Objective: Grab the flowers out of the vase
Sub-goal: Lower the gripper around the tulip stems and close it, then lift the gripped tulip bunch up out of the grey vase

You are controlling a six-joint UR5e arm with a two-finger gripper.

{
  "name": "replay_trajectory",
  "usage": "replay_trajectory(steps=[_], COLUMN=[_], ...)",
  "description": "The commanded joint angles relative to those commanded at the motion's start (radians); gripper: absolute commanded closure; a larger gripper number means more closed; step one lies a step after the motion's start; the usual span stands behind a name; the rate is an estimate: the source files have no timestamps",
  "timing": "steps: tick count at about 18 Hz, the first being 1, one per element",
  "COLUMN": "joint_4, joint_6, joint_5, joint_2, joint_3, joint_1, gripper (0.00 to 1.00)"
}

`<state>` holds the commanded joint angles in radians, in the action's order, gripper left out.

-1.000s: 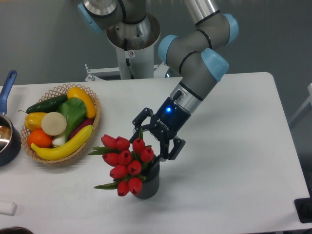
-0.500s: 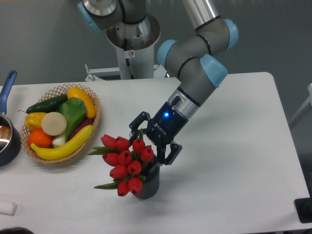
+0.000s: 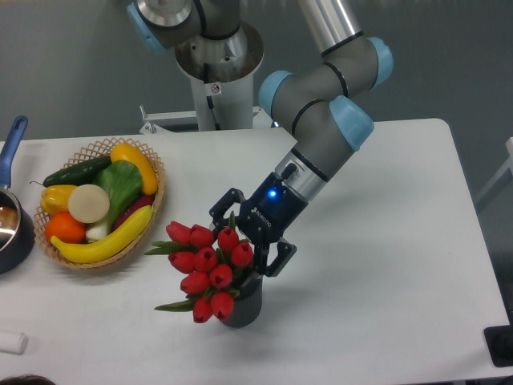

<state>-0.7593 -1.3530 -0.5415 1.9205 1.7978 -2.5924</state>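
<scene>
Nearest the camera, at about 6 o'clock on the white surface [image 3: 385, 265], stands the vase [image 3: 243, 305], a small dark grey cylinder with vertical ribs and a matte look. Out of it leans the flowers [image 3: 207, 265], a tight bunch of glossy red closed tulip buds with narrow pointed green leaves, tilting toward 9 o'clock so that the heads overhang the vase's left side. The stems are hidden where they enter the mouth.

Just behind the bunch, toward 1 o'clock, is the gripper [image 3: 250, 243]. Its dark fingers are spread apart, one showing above the top buds and the other beside the vase's right rim, so they straddle the upper back of the bunch without visibly clamping anything. The bunch's long axis seems to run from the vase up and left; the fingers lie on its far right flank, so closing in should need travel toward 7 o'clock, down to the stems.

Farther left, at 9 o'clock, a woven wicker basket [image 3: 157, 210] holds smooth plastic-looking fruit and vegetables. A dark pot [image 3: 16, 237] with a blue handle sits at the left edge.
</scene>
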Motion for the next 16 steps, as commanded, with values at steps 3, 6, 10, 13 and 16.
replay_trajectory(steps=[3, 6, 10, 13, 16], joint_4=[0.0, 0.0, 0.0, 0.0, 0.0], joint_6=[0.0, 0.0, 0.0, 0.003, 0.024], joint_5=[0.0, 0.0, 0.0, 0.002, 0.003], joint_2=[-0.002, -0.003, -0.003, -0.005, -0.008], joint_3=[-0.005, -0.006, -0.009, -0.015, -0.023], joint_1=[-0.003, -0.011, -0.012, -0.014, -0.014], gripper=[0.41, 0.5, 0.55, 0.55, 0.55])
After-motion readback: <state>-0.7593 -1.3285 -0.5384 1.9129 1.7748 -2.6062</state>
